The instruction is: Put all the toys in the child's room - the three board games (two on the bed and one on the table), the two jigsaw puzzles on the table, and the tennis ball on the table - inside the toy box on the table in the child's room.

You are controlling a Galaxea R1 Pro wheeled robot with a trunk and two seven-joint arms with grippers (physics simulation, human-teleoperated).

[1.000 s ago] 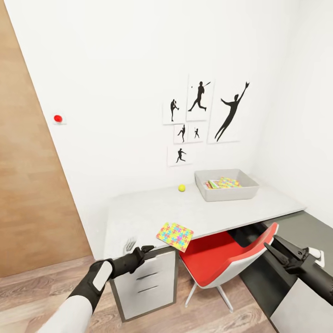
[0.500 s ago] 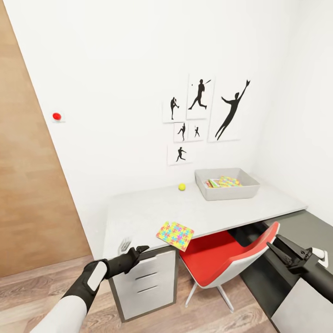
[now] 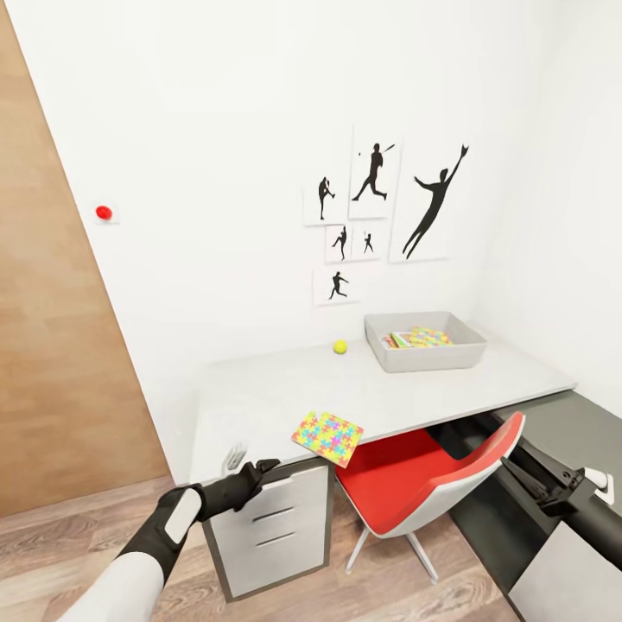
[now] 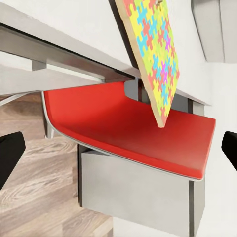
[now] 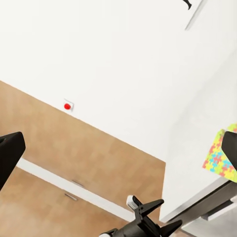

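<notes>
On the pale worktop (image 3: 259, 397), seen from the head camera, a jigsaw puzzle (image 3: 327, 434) lies at the near edge, one corner overhanging the red chair (image 3: 432, 484). The tennis ball (image 3: 340, 346) sits near the wall, just beside the toy box (image 3: 423, 342), in which colourful items are already held. Over the last second the whole picture has slid slightly, so the base or head is judged to have moved, not the toys. The left tool (image 3: 259, 472) has dropped a little and hangs empty below the worktop's near corner, fingers apart. The right tool (image 3: 527, 471) is empty, low at the right; how far it is spread cannot be told.

From the left wrist, the puzzle (image 4: 153, 54) is seen jutting past the edge above the seat (image 4: 133, 128); the approach seems unfinished.

From the right wrist, the puzzle (image 5: 219, 155) and left tool (image 5: 147, 210) appear.
</notes>
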